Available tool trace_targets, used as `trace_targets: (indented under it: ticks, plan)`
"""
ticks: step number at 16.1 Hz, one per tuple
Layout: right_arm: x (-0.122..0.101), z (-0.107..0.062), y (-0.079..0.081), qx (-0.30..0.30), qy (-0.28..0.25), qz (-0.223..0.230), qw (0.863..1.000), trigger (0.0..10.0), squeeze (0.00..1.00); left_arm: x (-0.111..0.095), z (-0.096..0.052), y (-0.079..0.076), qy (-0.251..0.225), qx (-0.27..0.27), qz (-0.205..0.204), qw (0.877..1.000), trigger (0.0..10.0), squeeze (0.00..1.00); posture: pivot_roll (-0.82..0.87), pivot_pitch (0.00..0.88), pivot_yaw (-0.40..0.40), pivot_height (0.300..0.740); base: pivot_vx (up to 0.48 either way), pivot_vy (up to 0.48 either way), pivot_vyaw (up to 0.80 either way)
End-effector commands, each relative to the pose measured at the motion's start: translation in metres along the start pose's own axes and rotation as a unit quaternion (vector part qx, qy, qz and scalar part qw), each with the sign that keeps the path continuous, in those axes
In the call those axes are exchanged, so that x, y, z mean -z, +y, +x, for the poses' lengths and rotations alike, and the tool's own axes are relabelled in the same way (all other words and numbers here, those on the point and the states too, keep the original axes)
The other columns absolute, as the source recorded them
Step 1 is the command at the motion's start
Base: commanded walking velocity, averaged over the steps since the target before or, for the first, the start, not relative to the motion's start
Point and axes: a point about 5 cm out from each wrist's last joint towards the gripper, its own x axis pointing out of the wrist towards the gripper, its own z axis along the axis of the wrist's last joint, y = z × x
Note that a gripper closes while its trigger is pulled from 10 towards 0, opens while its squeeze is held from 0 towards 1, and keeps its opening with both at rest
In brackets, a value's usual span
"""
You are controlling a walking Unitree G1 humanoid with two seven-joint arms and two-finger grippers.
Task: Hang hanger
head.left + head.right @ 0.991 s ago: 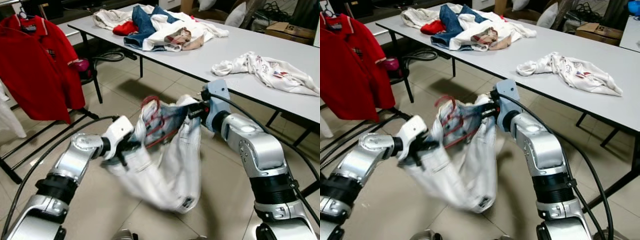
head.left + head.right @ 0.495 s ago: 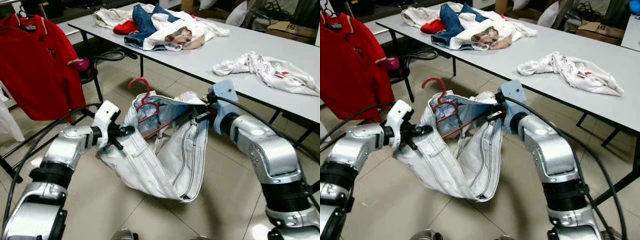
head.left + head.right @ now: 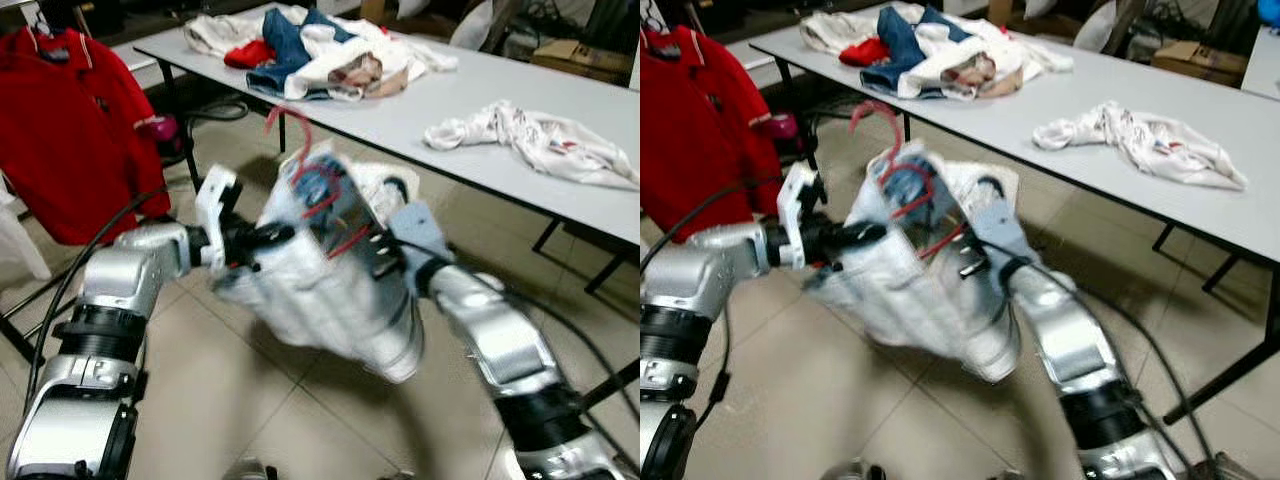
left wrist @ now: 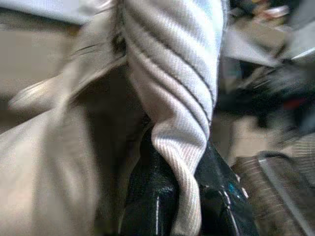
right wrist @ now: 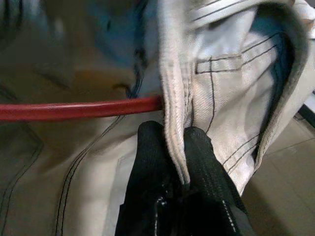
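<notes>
Hanger (image 3: 300, 165), red, with its hook pointing up, sits tucked inside a pair of white jeans (image 3: 330, 280) held up in the air above the tiled floor (image 3: 240, 420), between the two robot arms and near the front edge of the desk (image 3: 420, 110). The picture is blurred around the jeans.

The long grey desk runs across the far side. At its far left end lies a heap of clothes (image 3: 320, 50) in white, blue and red; towards the right lies a crumpled white printed shirt (image 3: 530, 140). A cardboard box (image 3: 585, 55) sits at the far right. On the left, a red polo shirt (image 3: 75, 130) hangs on a rack, with black cables curling over the floor below it.

The left gripper (image 3: 262, 240) reaches in from the left with the arm bent at the elbow; in the left wrist view its black fingers (image 4: 152, 196) are pressed together on a ribbed fold of the white cloth. The right gripper (image 3: 378, 258) comes up from the lower right, forearm angled up and to the left; in the right wrist view its fingers (image 5: 197, 147) pinch a stitched seam of the jeans, just beside the red bar of the hanger.
</notes>
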Motion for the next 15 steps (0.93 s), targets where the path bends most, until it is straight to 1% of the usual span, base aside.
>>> trace_targets:
  ticks: [1, 2, 3, 4, 5, 7, 8, 9, 10, 11, 12, 13, 14, 15]
  plan:
    - [0.006, 0.007, 0.009, -0.006, 0.012, -0.014, 1.0, 0.0, 0.0, -0.02, 0.0, -0.02, -0.035, 0.063, 0.027, 0.997, 0.0, 0.0, -0.08, 0.0, 0.056, 0.74, 0.0, 0.0, 0.0]
    - [0.005, 0.015, 0.008, 0.01, 0.006, -0.022, 1.0, 0.0, 0.0, -0.01, -0.001, -0.035, 0.007, 0.105, 0.046, 0.993, 0.0, 0.0, -0.07, 0.0, 0.052, 0.74, 0.0, 0.0, 0.0]
    - [0.004, 0.017, 0.007, 0.016, 0.002, -0.023, 1.0, 0.0, 0.0, -0.008, -0.003, -0.038, 0.015, 0.115, 0.047, 0.992, 0.0, 0.0, -0.07, 0.0, 0.052, 0.74, 0.0, 0.0, 0.0]
    - [0.002, 0.021, 0.004, 0.029, -0.008, -0.031, 0.999, 0.0, 0.0, -0.006, -0.007, -0.044, 0.019, 0.131, 0.045, 0.99, 0.0, 0.0, -0.07, 0.0, 0.048, 0.74, 0.0, 0.0, 0.0]
    - [0.001, 0.023, 0.004, 0.031, -0.015, -0.033, 0.999, 0.0, 0.0, -0.005, -0.01, -0.045, 0.02, 0.136, 0.051, 0.989, 0.0, 0.0, -0.07, 0.0, 0.045, 0.74, 0.0, 0.0, 0.0]
    - [0.001, 0.024, 0.005, 0.026, -0.021, -0.041, 0.999, 0.0, 0.0, -0.008, -0.013, -0.045, 0.016, 0.128, 0.062, 0.99, 0.0, 0.0, -0.06, 0.0, 0.04, 0.74, 0.0, 0.0, 0.0]
    - [0.002, 0.025, 0.008, 0.019, -0.026, -0.046, 0.998, 0.0, 0.0, -0.011, -0.015, -0.041, 0.015, 0.106, 0.078, 0.991, 0.0, 0.0, -0.06, 0.0, 0.036, 0.74, 0.0, 0.0, 0.0]
    - [0.003, 0.026, 0.01, 0.013, -0.033, -0.047, 0.998, 6.9, 0.0, -0.013, -0.018, -0.037, 0.015, 0.085, 0.09, 0.992, 0.0, 0.0, -0.06, 0.0, 0.035, 0.74, 0.0, 0.0, 0.0]
    - [0.002, 0.026, 0.011, 0.005, -0.042, -0.033, 0.999, 10.0, 0.0, -0.015, -0.021, -0.033, 0.014, 0.069, 0.101, 0.992, 0.0, 0.0, -0.06, 0.0, 0.036, 0.74, 0.0, 0.0, 0.0]
    - [0.0, 0.025, 0.013, -0.009, -0.059, -0.008, 0.998, 10.0, 0.0, -0.016, -0.023, -0.029, 0.016, 0.046, 0.118, 0.992, 0.0, 0.0, -0.06, 0.0, 0.036, 0.74, 0.0, 0.0, 0.0]
    - [-0.002, 0.024, 0.011, -0.012, -0.073, 0.003, 0.997, 10.0, 1.0, -0.016, -0.024, -0.02, 0.031, 0.009, 0.149, 0.988, 0.0, 0.0, -0.06, 0.0, 0.036, 0.74, 0.0, 0.0, 0.0]
    - [-0.002, 0.021, 0.009, -0.015, -0.083, 0.003, 0.996, 10.0, 1.0, -0.015, -0.027, -0.009, 0.055, -0.038, 0.192, 0.979, 0.0, 0.0, -0.06, 0.0, 0.035, 0.74, 0.0, 0.0, 0.0]
    - [-0.002, 0.019, 0.008, -0.018, -0.087, 0.001, 0.996, 10.0, 1.0, -0.015, -0.03, -0.003, 0.066, -0.063, 0.213, 0.973, 0.0, 0.0, -0.06, 0.0, 0.036, 0.74, 0.0, 0.0, 0.0]
    - [-0.002, 0.014, 0.007, -0.035, -0.1, 0.002, 0.994, 10.0, 1.0, -0.016, -0.033, 0.004, 0.08, -0.089, 0.245, 0.962, 0.0, 0.0, -0.06, 0.0, 0.037, 0.74, 0.0, 0.0, 0.0]
